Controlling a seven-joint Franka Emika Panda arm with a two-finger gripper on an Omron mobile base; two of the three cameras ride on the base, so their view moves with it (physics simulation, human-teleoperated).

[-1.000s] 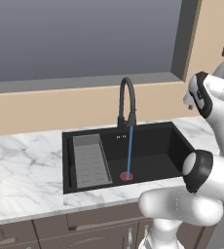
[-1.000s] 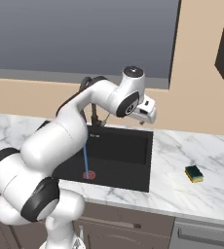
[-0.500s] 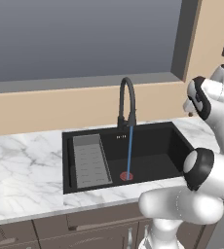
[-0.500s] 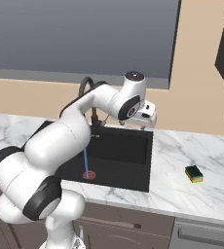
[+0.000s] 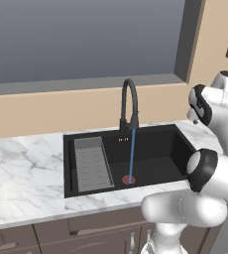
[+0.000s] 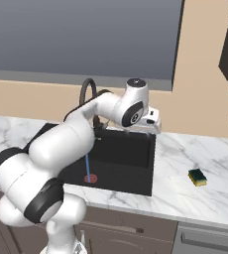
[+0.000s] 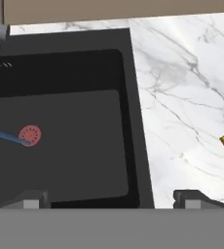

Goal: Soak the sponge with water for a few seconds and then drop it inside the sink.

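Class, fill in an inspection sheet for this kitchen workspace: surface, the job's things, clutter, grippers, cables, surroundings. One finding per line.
Surface: white marble counter around a recessed basin.
Job's things: sponge lies on the counter right of the sink, apart from it; water runs in a thin blue stream from the black faucet onto the red drain; grey ribbed tray sits at the basin's left end.
Clutter: nothing seen.
Grippers: gripper is over the sink's right edge, fingers wide apart, holding nothing.
Cables: nothing seen.
Surroundings: window behind the sink, beige wall, dark cabinets below.
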